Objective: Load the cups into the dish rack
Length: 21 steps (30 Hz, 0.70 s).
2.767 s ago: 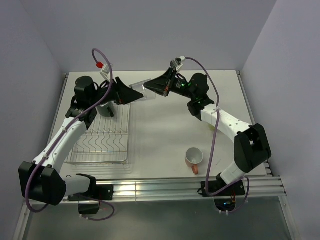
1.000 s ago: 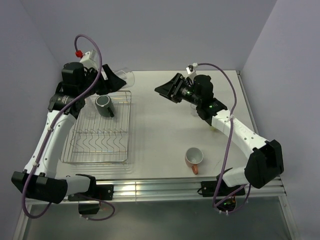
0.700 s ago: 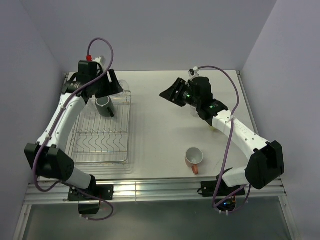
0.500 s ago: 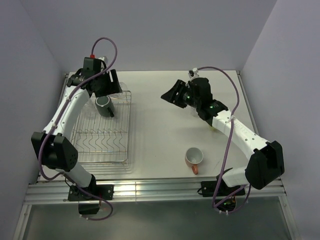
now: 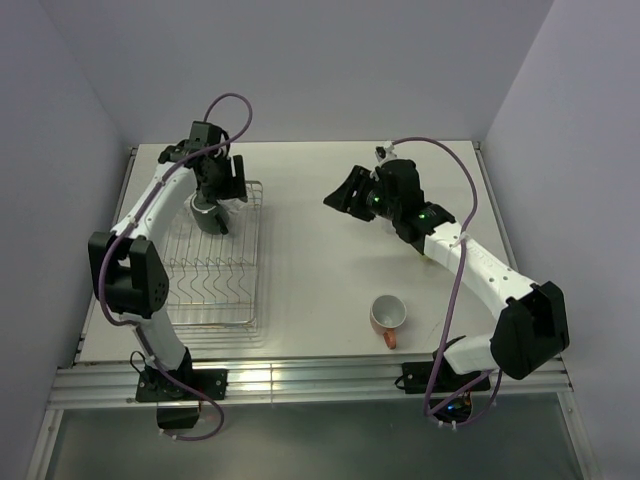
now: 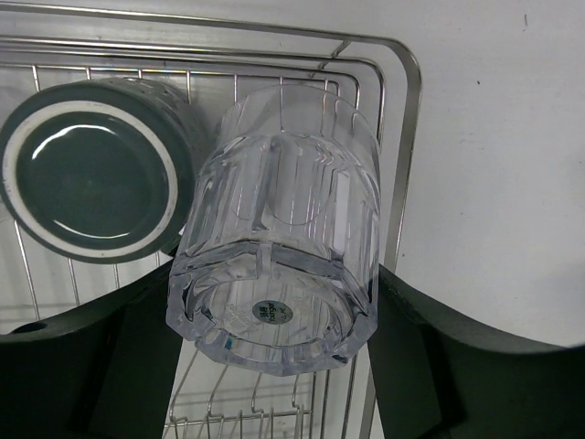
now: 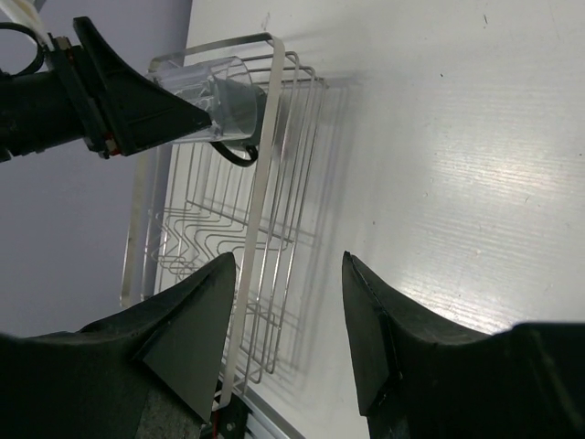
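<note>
A clear glass (image 6: 279, 229) is grasped by the left tool (image 5: 222, 183), with one dark finger (image 6: 82, 366) pressed against each side of it. The glass is carried over the far right corner of the rack (image 5: 200, 285). Its thick base is turned toward the wrist camera and its mouth is pointed away, toward the wires. Whether the glass touches the rack cannot be told. Just beside it, to its left in the wrist view, a dark mug (image 6: 87, 178) with a pale ring on its base is lodged in the far end of the rack. The mug is tilted, with its base turned up toward the camera.

The rack is set on the left part of the tabletop (image 5: 320, 260), its long side running from near to far. The rows of wavy prongs in its nearer half are seen without any cup on them.

The right tool (image 7: 288, 265) is released: its two fingers are spread apart and nothing is held between them. It is kept in the air over the far middle of the tabletop, well apart from the rack and pointed toward it.

An orange mug (image 5: 388, 315) with a white inside is stood upright on the tabletop, near the front edge and right of the middle. Its handle is turned toward the near edge. It is well apart from both tools and from the rack.
</note>
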Tool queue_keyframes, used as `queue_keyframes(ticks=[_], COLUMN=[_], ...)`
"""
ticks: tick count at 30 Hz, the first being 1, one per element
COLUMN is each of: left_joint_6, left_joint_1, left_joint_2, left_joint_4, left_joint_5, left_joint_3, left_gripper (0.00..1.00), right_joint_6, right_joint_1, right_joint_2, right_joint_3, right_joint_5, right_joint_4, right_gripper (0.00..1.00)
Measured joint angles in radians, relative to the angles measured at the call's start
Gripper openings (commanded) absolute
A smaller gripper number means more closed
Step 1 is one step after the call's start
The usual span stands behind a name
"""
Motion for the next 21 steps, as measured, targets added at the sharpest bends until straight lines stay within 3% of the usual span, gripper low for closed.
queue_keyframes(ticks=[15, 20, 21], left_joint_6=[0.000, 0.000, 0.000], left_joint_1=[-0.051, -0.054, -0.055], left_joint_2=[0.145, 0.161, 0.163], left_joint_4=[-0.043, -0.060, -0.062], left_joint_5=[-0.090, -0.117, -0.119], left_joint_3=[0.062, 0.068, 0.069], left_gripper=[0.05, 0.15, 0.22], right_joint_6=[-0.005, -0.009, -0.009], right_joint_1=[0.000, 0.000, 0.000], right_joint_2=[-0.002, -0.002, -0.002], right_joint_3=[-0.013, -0.013, -0.013], right_joint_5=[-0.002, -0.005, -0.005], right_joint_4=[0.001, 0.001, 0.001], right_gripper=[0.59, 0.58, 0.59])
